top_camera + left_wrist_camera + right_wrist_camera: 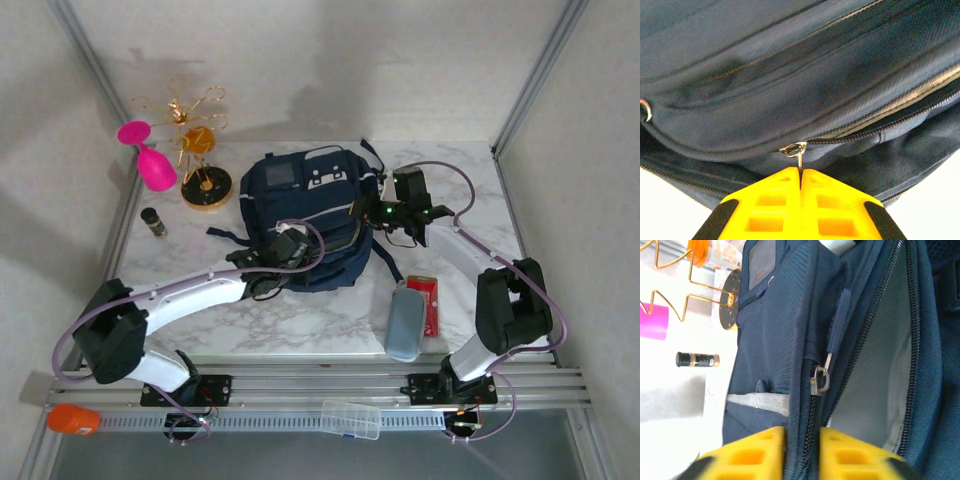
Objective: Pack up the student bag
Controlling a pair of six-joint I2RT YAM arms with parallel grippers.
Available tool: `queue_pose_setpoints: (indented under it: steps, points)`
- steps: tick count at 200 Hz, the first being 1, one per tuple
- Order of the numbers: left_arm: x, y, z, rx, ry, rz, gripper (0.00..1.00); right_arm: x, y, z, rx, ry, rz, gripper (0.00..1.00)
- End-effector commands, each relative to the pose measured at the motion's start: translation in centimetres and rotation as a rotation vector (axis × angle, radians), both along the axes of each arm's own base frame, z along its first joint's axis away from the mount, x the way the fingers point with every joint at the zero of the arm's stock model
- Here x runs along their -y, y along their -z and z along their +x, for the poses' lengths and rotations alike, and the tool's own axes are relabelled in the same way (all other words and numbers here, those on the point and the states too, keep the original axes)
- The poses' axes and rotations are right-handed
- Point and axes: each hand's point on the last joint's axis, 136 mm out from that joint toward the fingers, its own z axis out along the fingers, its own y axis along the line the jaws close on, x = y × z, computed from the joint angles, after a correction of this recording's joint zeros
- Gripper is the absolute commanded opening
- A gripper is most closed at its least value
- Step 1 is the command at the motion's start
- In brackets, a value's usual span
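The left tool point(800, 173) is pinched tight on the small metal zipper pull point(799, 157) of the large navy blue fabric backpack point(300, 200). The right tool point(802, 435), opening slightly, loosens its hold on that backpack's open zipper edge.

Backpack point(300, 215): one
Pink cup point(148, 160): one
Gold wire stand point(203, 150): one
Small dark bottle point(154, 222): one
Grey pouch point(404, 322): one
Red packet point(429, 303): one
Clear box point(350, 419): one
Orange object point(72, 419): one
End effectors: two, namely left end effector point(800, 174) and right end effector point(802, 432)

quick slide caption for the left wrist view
Left gripper shut on the metal zipper pull of the navy backpack, seen close up.
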Motion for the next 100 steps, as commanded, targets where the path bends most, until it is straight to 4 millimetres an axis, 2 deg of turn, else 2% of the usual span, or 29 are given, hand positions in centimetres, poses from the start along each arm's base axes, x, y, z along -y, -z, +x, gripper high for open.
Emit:
queue_pose_setpoints:
  steps: [1, 22, 44, 60, 71, 88, 100]
  points:
    - [1.6, -1.1, 1.3, 0.036, 0.041, -0.030, 0.00, -0.4, -1.6, -0.7, 0.046, -0.026, 0.053, 0.47]
    - [1.8, -0.7, 1.4, 0.036, 0.036, -0.040, 0.00, -0.2, -0.8, -2.6, 0.007, -0.001, 0.063, 0.67]
    - [1.2, -0.7, 1.5, 0.053, 0.009, -0.039, 0.00, 2.7, 0.6, -3.2, 0.002, 0.114, -0.124, 0.78]
    - [1.1, -0.9, 1.4, 0.061, 0.004, -0.060, 0.00, 4.0, 1.0, -4.3, -0.013, 0.160, -0.155, 0.85]
    - [1.1, -1.1, 1.4, 0.070, 0.000, -0.079, 0.00, 3.7, 1.6, -5.5, -0.066, 0.174, -0.113, 0.86]
    - [1.1, -1.4, 1.4, 0.081, -0.008, -0.096, 0.00, 1.6, 2.4, -7.8, -0.150, 0.163, -0.036, 0.86]
    - [1.0, -1.4, 1.4, 0.083, -0.008, -0.102, 0.00, 0.7, 2.5, -8.6, -0.198, 0.187, -0.005, 0.83]
